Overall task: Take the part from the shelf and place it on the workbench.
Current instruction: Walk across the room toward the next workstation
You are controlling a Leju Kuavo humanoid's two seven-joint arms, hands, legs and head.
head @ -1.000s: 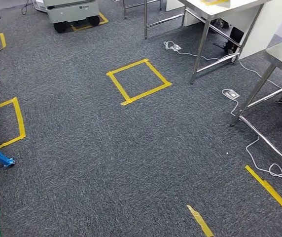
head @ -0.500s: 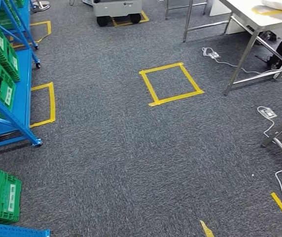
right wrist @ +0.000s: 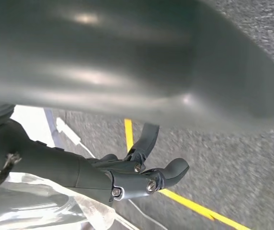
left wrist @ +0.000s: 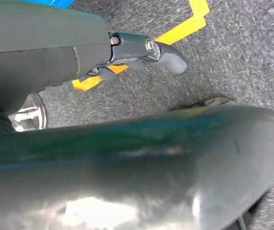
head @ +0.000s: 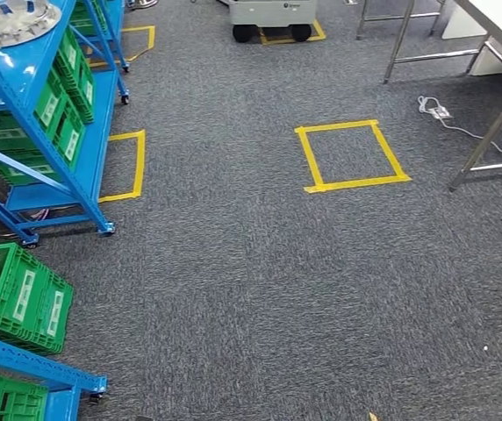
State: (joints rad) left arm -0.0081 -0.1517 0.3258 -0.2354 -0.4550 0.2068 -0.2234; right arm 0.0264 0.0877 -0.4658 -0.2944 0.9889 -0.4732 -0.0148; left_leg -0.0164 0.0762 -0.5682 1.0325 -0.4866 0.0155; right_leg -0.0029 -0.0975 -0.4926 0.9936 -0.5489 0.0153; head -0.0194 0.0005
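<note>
You are at the approach step: nothing is picked yet, and both arms hang by your sides. The left hand holds nothing, its fingers stretched out loosely over the carpet. The right hand is also empty, its fingers apart and slightly curled.

The likely part, a silver disc, lies on the top level of the blue shelf. That is well apart from either set of fingers, ahead and off to the left-hand side, and much nearer the left fingers than the right.

The next move, as I judge it, calls for turning and stepping toward the shelf until the disc is within reach, then raising a hand.

Watch the shelf's slanted blue struts and the green crate jutting out low beside the left fingers. The carpet around the yellow tape square gives open walking room. On the right-finger side stand the workbench legs, with a white cable trailing on the floor.
</note>
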